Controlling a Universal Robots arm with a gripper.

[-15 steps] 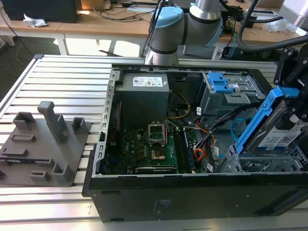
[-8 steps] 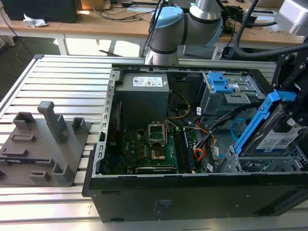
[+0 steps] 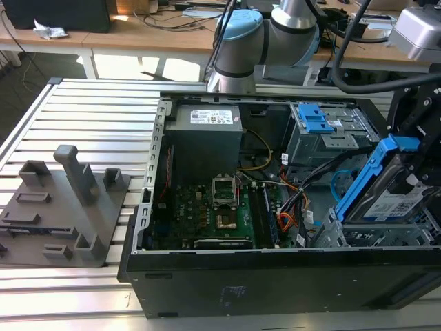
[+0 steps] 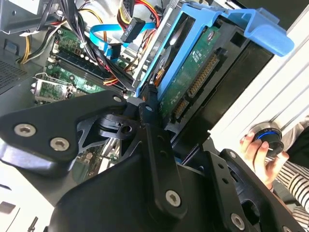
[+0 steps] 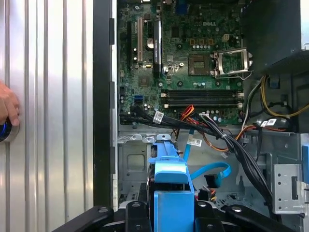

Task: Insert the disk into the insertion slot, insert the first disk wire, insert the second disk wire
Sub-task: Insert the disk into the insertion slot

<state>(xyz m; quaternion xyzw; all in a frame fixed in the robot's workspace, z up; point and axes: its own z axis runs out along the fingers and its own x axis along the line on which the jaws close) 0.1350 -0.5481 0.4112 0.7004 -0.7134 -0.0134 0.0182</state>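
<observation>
In the exterior view, an open computer case [image 3: 275,283] lies on a slatted metal tabletop [image 3: 89,124]. At the exterior view's right the gripper [image 3: 408,172] holds the disk [image 3: 386,201] tilted, with its blue carrier edge uppermost and the jaws clamped on it. The disk's lower end sits at the open top of the insertion slot [image 3: 358,238], in the case corner. I cannot tell whether it has entered. The second disk wire [image 3: 335,181] curves just beside the disk, on the side of the motherboard [image 3: 207,214]. A grey fixture [image 3: 69,207] stands well apart at the exterior view's left

In the second wrist view, a black finger [image 4: 155,145] presses on the edge of the disk [image 4: 193,82], whose green circuit-board side faces the camera. The second disk wire [image 4: 104,36] loops among other cables beyond it, ending in a dark plug [image 4: 133,29]. A person's hand [image 4: 258,152] rests on a round knob [image 4: 268,135] with a blue ring

In the first wrist view, the disk's blue carrier [image 5: 170,193] stands between the jaws, above the perforated metal of the insertion slot [image 5: 133,162]. The second disk wire [image 5: 212,168] bends just beside it
</observation>
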